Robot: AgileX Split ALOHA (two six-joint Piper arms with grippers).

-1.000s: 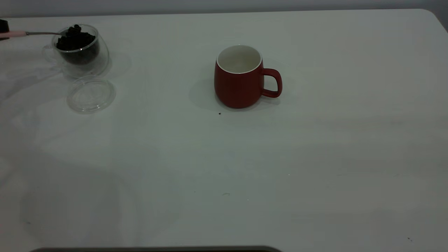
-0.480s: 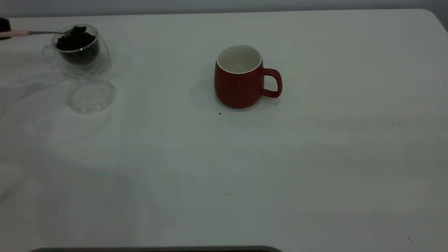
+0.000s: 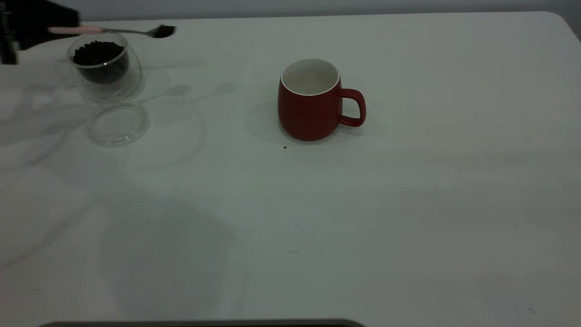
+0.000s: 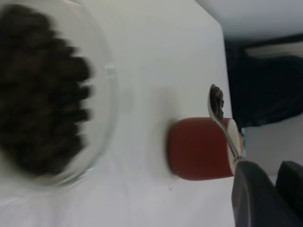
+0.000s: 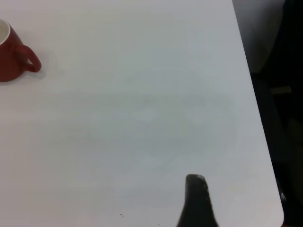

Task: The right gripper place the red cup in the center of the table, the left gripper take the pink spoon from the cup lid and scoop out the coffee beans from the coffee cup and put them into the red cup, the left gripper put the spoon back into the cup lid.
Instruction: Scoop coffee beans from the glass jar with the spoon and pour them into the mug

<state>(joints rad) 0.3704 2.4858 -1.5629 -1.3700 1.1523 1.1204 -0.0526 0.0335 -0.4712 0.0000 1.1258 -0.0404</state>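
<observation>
My left gripper (image 3: pixel 63 28) is at the far left of the table (image 3: pixel 317 218), shut on the pale pink handle of the pink spoon (image 3: pixel 131 31). The spoon is held level in the air, its bowl loaded with dark coffee beans (image 3: pixel 162 31), just right of and above the coffee cup (image 3: pixel 103 63). That glass cup holds a dark heap of beans. The clear cup lid (image 3: pixel 118 121) lies empty in front of it. The red cup (image 3: pixel 311 101) stands upright mid-table, handle to the right, inside white. In the left wrist view the loaded spoon (image 4: pixel 218 105) points toward the red cup (image 4: pixel 199 149).
My right gripper (image 5: pixel 196 203) is near the table's right edge, far from the red cup (image 5: pixel 10 56); only one dark finger shows. A tiny dark speck (image 3: pixel 284 147) lies in front of the red cup. The table's rounded corner is at back right.
The spoon has lifted out of the coffee cup with beans in its bowl and moved right. The left gripper has come further into the exterior view.
</observation>
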